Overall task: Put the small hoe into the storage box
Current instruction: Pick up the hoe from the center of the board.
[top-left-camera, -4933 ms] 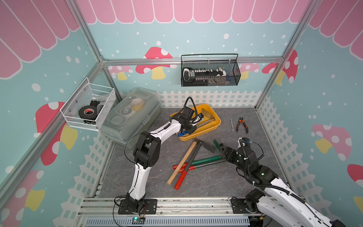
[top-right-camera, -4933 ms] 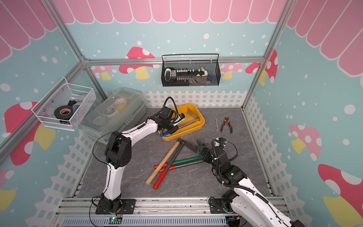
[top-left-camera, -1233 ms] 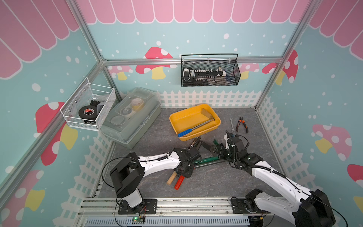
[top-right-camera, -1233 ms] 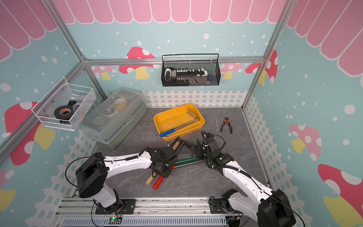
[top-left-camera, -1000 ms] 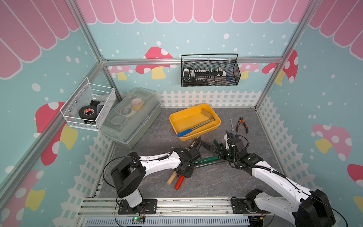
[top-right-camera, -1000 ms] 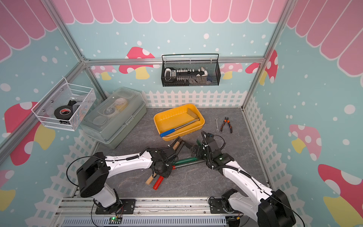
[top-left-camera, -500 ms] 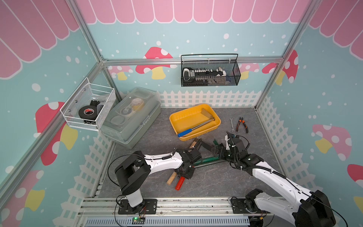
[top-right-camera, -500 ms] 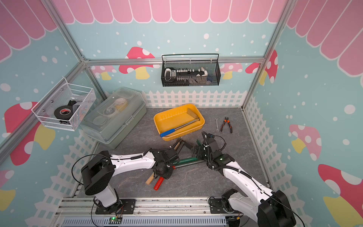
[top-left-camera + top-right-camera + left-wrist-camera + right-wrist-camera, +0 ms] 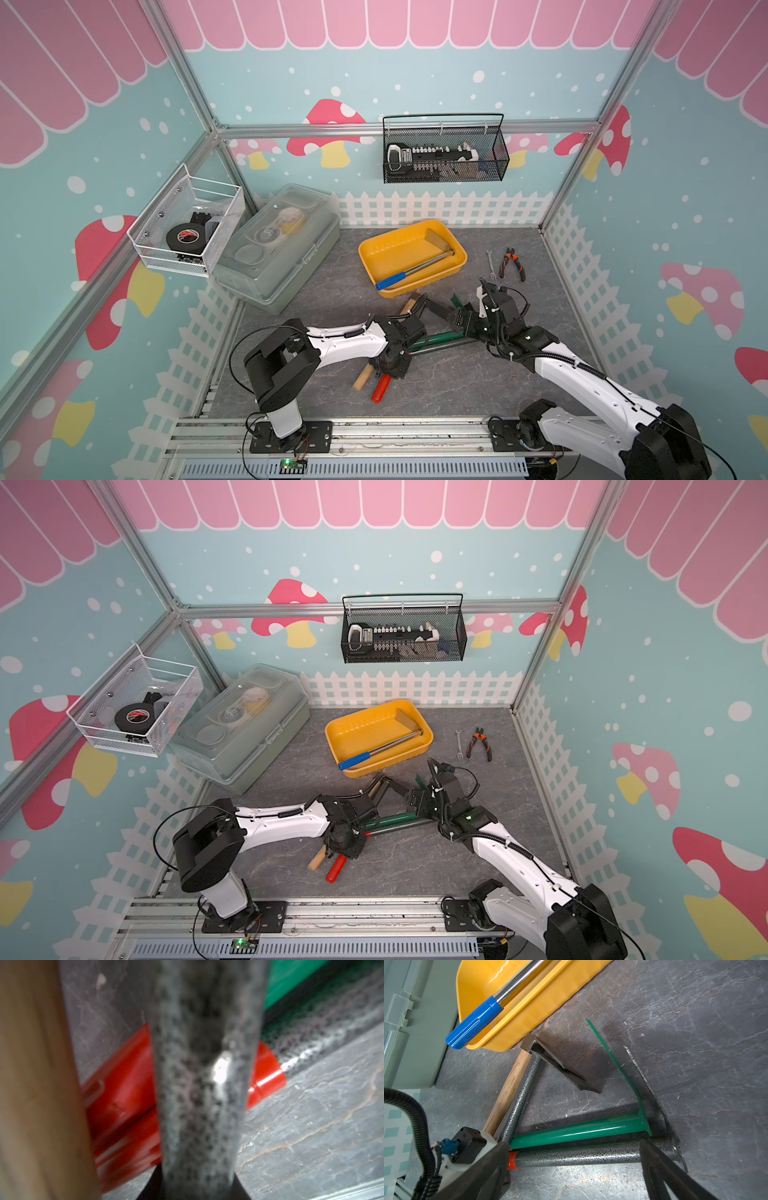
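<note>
The small hoe has a speckled grey shaft point(image 9: 525, 1088) and a dark blade point(image 9: 560, 1066) lying just in front of the storage box. It sits in a pile of hoes in both top views, its blade point(image 9: 432, 305) pointing right. My left gripper point(image 9: 392, 359) point(image 9: 345, 841) point(image 9: 197, 1186) is shut on that shaft, which fills the middle of the left wrist view. The storage box point(image 9: 365, 257) point(image 9: 332, 737) point(image 9: 508, 1028) is a yellow tray holding a blue-handled tool point(image 9: 390, 281). My right gripper point(image 9: 465, 322) point(image 9: 573, 1153) is open above the other shafts.
Beside the held shaft lie a wooden handle point(image 9: 37, 1084) point(image 9: 361, 378), a green-handled hoe point(image 9: 436, 338) point(image 9: 581, 1130) and a second speckled hoe with a red grip point(image 9: 120, 1088). A grey lidded box point(image 9: 282, 245) stands left; pliers point(image 9: 511, 264) and a wrench point(image 9: 490, 266) lie right.
My left arm came from the yellow tray down to the pile, and in the last second its jaws have narrowed onto the speckled shaft. The right arm stays put with its jaws wide.
</note>
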Robot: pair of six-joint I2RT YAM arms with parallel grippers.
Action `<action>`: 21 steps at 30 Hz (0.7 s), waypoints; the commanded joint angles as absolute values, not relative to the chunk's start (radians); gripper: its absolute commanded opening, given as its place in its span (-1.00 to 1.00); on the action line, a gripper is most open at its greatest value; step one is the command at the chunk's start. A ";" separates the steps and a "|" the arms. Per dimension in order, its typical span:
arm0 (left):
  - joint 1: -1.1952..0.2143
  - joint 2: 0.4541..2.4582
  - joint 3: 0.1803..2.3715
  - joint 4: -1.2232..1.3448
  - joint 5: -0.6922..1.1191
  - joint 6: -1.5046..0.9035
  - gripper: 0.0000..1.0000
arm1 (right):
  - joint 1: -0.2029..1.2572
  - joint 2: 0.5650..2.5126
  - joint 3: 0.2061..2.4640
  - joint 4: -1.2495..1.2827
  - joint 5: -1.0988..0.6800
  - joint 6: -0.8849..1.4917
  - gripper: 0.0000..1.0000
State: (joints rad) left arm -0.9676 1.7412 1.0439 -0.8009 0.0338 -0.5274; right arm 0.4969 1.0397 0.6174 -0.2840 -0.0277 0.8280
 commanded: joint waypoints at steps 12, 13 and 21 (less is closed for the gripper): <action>-0.977 1.740 1.071 -0.800 0.011 -0.525 -0.83 | 0.489 1.017 0.600 -0.290 -0.024 0.841 0.95; -0.977 1.734 1.074 -0.806 0.005 -0.525 -0.85 | 0.489 1.017 0.600 -0.291 -0.024 0.841 0.95; -0.977 1.689 1.103 -0.842 -0.022 -0.514 -1.00 | 0.488 1.014 0.599 -0.291 -0.026 0.841 0.94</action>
